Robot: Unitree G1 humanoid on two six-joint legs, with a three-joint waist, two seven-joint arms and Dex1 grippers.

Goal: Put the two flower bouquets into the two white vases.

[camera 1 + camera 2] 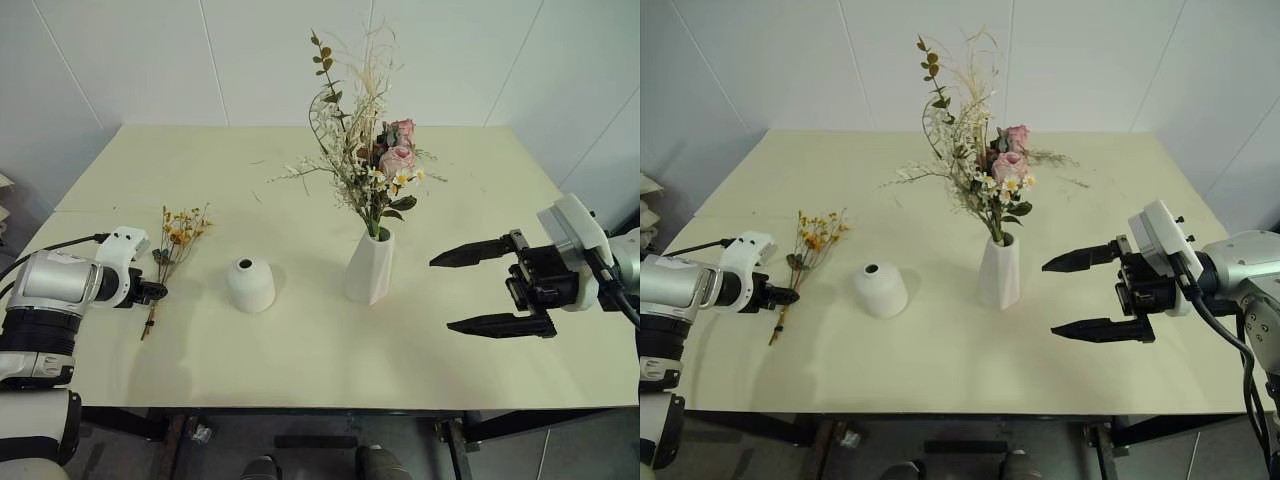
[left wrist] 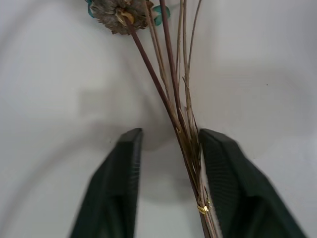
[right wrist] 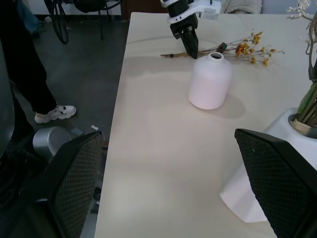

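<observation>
My left gripper [image 2: 166,148] straddles the yellow sprig bunch's [image 1: 178,240] stems near the table's [image 1: 300,370] left edge, fingers narrowed, not clamped. Dome vase [image 1: 250,284] stands just right. Right gripper [image 1: 490,290] hangs wide open and empty, right of the tall vase [image 1: 370,268] holding the rose bouquet [image 1: 370,150].

Matt white ceramic-looking vases [image 1: 250,284], smooth pale matt tabletop [image 1: 300,350], cross-hatched black rubbery fingers [image 3: 275,181], dry thin stems [image 2: 171,99].
</observation>
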